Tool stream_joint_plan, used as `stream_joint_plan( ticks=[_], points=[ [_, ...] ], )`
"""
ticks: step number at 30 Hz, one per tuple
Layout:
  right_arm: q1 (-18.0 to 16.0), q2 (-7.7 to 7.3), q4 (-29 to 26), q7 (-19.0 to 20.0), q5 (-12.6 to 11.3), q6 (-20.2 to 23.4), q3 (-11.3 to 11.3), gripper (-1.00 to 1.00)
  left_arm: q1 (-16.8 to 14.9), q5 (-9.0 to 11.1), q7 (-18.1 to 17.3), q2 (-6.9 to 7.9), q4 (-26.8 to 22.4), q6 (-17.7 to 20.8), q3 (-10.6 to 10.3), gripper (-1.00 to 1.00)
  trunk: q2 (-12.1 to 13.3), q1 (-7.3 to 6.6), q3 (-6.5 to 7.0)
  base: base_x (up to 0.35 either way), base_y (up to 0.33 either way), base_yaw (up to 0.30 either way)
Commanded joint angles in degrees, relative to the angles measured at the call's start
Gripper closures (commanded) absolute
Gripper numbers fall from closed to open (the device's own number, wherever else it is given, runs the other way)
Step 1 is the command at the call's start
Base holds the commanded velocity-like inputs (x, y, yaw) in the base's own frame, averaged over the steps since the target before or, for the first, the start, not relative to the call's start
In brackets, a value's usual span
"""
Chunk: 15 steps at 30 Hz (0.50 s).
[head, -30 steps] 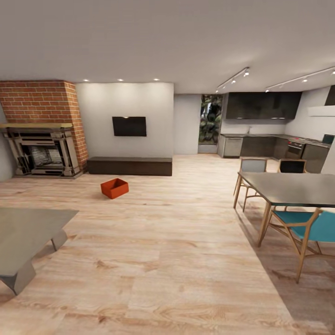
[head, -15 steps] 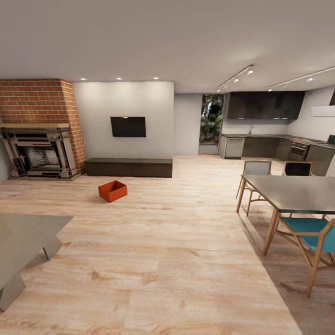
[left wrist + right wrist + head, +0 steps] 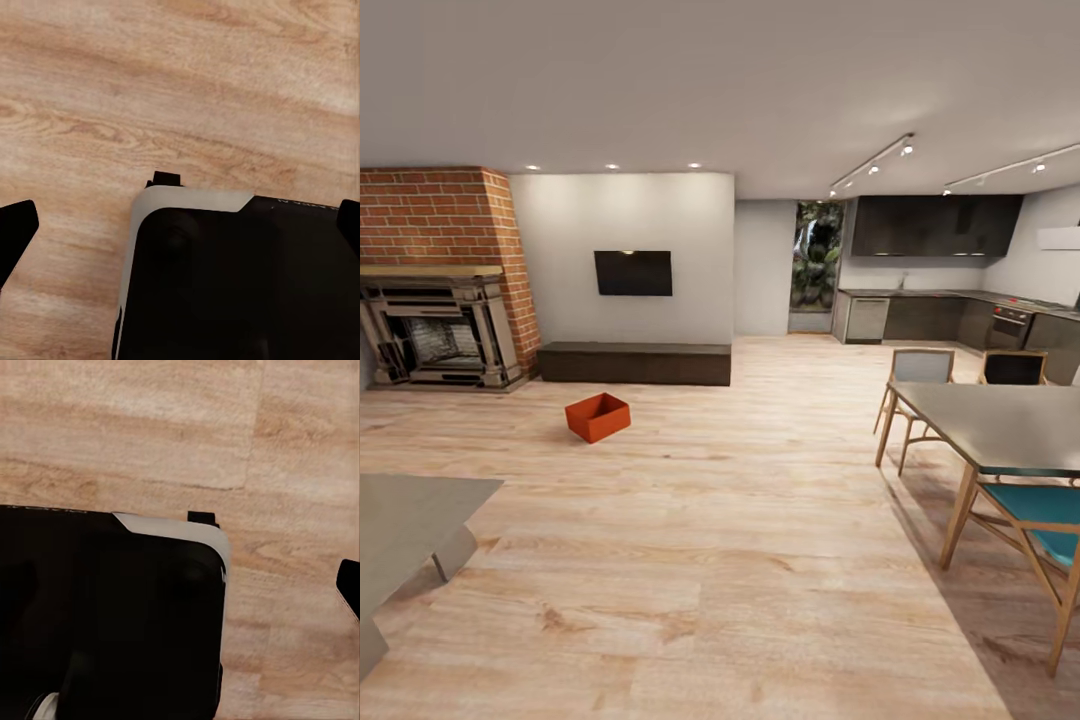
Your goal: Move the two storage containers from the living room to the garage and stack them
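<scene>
From my head camera I see the brick fireplace (image 3: 445, 275) at far left, then one orange-red storage container (image 3: 598, 417) on the wood plank floor (image 3: 720, 560) just before the long dark low cabinet (image 3: 635, 363) under the wall TV (image 3: 633, 272). The dining table (image 3: 1005, 425) and teal chair (image 3: 1040, 525) stand at right. My left gripper (image 3: 180, 225) shows fingertips wide apart, released; the right one I cannot tell

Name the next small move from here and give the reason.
Probably keep rolling forward with a slight left turn toward the storage container. It sits on the wood floor ahead and left of centre, in front of the dark low cabinet, out of arm's reach. Both wrist views show plank floor below, nothing held.
</scene>
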Motion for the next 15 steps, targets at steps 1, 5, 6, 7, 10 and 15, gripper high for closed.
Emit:
stream_joint_plan(
  ticks=[1,5,6,7,10,15],
  points=[
    [0.0,0.03,0.2,0.4,-0.6,-0.3,0.4,-1.0,0.0,0.5,-0.3,0.01,0.1,-0.2,-0.1,-1.0,-0.1,0.05,-0.07,0.324,0.0,0.0],
    [-0.1,0.08,0.2,0.5,-0.6,-0.2,0.4,-1.0,0.0,0.5,-0.3,0.01,0.1,-0.2,-0.1,-1.0,-0.1,0.05,-0.07,0.324,0.0,0.0],
    [-0.1,0.07,0.2,0.5,-0.7,-0.2,0.4,-1.0,0.0,0.5,-0.3,0.01,0.1,-0.2,-0.1,-1.0,-0.1,0.05,-0.07,0.324,0.0,0.0],
    [-0.1,0.08,0.2,0.5,-0.7,-0.2,0.4,-1.0,0.0,0.5,-0.3,0.01,0.1,-0.2,-0.1,-1.0,-0.1,0.05,-0.07,0.324,0.0,0.0],
    [-0.1,0.08,0.2,0.5,-0.7,-0.2,0.4,-1.0,0.0,0.5,-0.3,0.01,0.1,-0.2,-0.1,-1.0,-0.1,0.05,-0.07,0.324,0.0,0.0],
    [-0.1,0.05,0.2,0.5,-0.8,-0.2,0.4,-1.0,0.0,0.5,-0.3,0.01,0.1,-0.2,-0.1,-1.0,-0.1,0.05,-0.07,0.324,0.0,0.0]
  ],
)
